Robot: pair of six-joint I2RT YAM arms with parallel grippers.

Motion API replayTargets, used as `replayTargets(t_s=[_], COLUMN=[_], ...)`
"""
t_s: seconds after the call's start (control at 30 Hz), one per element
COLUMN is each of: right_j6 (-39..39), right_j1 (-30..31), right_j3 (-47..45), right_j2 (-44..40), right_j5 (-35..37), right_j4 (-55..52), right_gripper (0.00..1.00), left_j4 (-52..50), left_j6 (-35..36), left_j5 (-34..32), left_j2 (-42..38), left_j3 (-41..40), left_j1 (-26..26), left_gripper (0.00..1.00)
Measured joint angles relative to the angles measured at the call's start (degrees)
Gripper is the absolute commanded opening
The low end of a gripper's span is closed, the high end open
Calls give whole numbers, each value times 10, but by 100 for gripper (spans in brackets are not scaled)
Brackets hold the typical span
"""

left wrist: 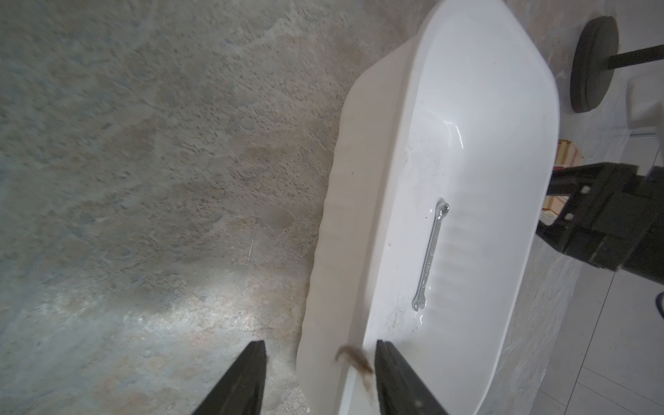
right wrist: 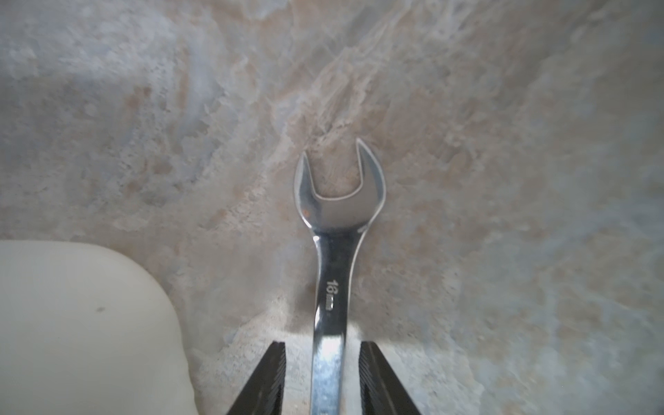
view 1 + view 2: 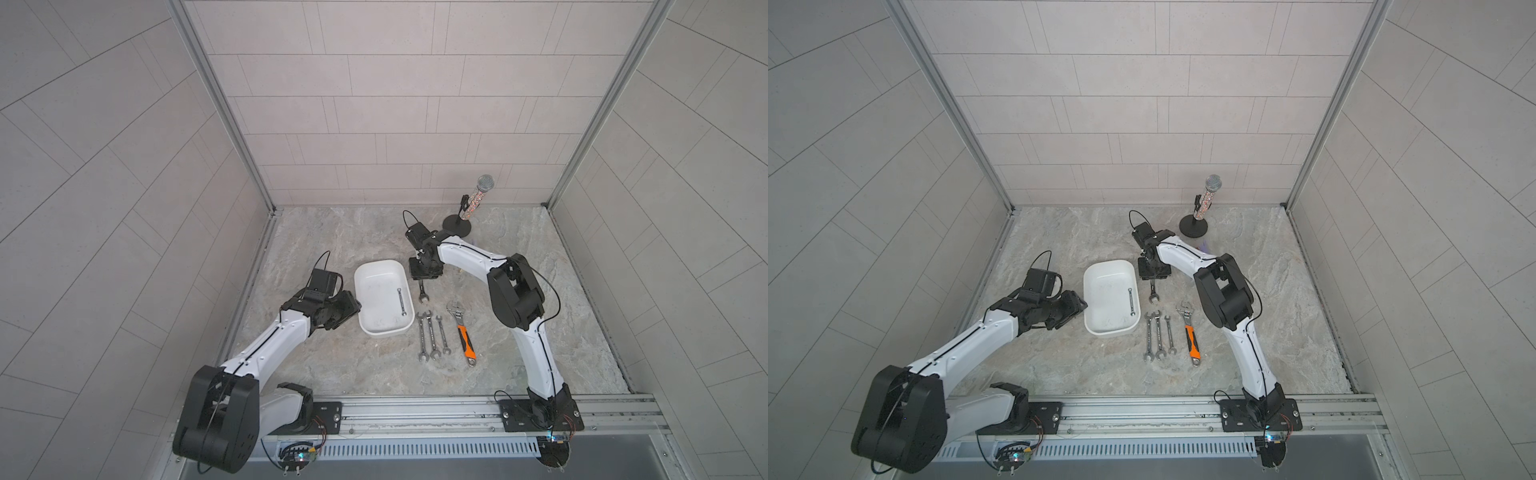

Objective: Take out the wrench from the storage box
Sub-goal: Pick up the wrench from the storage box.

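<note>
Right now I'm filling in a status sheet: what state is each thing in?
White plastic storage box: upright, holding one wrench.
Small silver wrench: flat inside box.
Large silver open-end wrench: on table, outside box.
Right tool: open, astride that wrench.
Left tool: open, astride box rim.

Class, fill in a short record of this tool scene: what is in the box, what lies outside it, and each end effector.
In storage box: one small wrench
Right end effector: open, astride a larger wrench on the table
Left end effector: open, astride the box rim
Elsewhere on table: three wrenches side by side, orange-handled adjustable wrench
</note>
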Motion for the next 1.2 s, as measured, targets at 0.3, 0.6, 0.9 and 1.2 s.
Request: replayTargets(t_s=[0.3, 0.6, 0.9, 1.2], right_j6=[-20, -11, 10, 29], right_j1=[169, 203, 187, 184], right_j3=[-64, -43, -35, -7], right_j2=[-189, -34, -11, 12], right_j5=[84, 115, 132, 139], right_j4=[16, -31, -47, -42], right_gripper=[25, 27, 36, 52], left_j4=[24, 29, 29, 33], left_j6=[-16, -17, -15, -13], left_j5=[5, 8, 13, 19], left_j2=[3, 10, 10, 12], left_j3=[-13, -13, -13, -13], left_j1=[-6, -9, -13, -15], left_gripper=[39, 38, 38, 38])
